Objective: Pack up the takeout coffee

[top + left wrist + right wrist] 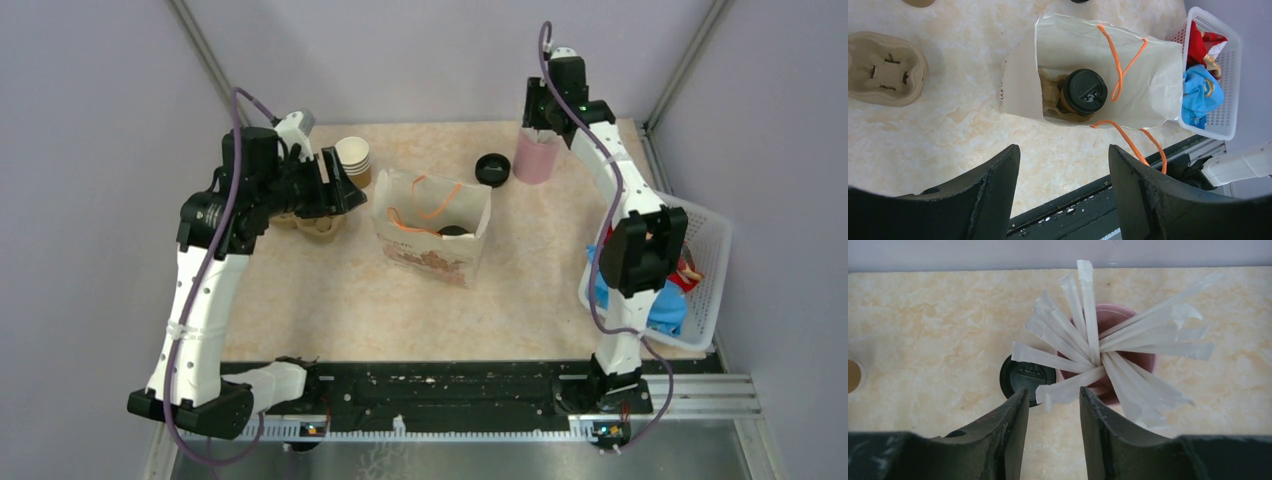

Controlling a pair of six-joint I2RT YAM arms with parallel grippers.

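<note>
Right fingers (1003,435) flank a wrapped straw (1068,390); bag (1158,85) lettering illegible.

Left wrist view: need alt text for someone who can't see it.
A lidded coffee cup sits in a cardboard carrier inside an open white paper bag with orange handles, seen from above. An empty carrier lies on the table at upper left, a basket at right; the left fingers stand apart in the foreground, holding nothing.

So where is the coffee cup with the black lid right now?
In the left wrist view, the coffee cup sits inside the open paper bag at mid-table, in a cardboard holder, with the white basket to its right.
</note>
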